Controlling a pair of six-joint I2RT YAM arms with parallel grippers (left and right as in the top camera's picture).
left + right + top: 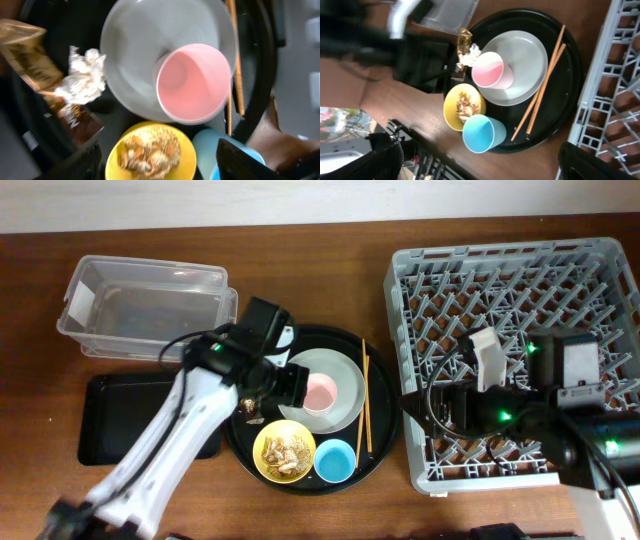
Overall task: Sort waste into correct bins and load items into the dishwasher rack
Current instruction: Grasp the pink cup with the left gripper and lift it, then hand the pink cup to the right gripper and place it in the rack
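A pale grey plate (pixel 345 380) lies on the round black tray (pixel 385 445), with a pink cup (pixel 320 392) on it. A yellow bowl (pixel 284 450) of food scraps, a blue cup (pixel 334 461) and chopsticks (pixel 365 395) share the tray. My left gripper (pixel 160 167) is open and empty near the pink cup, with the tissue (pixel 82 75) and gold-brown wrapper (pixel 35 65) to one side. My right gripper (pixel 485 167) is open and empty over the left edge of the dishwasher rack (pixel 520 290), looking down at the blue cup (pixel 482 132) and chopsticks (pixel 542 87).
The clear tub (pixel 150 305) stands at the back left. The shallow black tray (pixel 125 418) lies in front of it, partly under my left arm. The table's front edge is close to the round tray.
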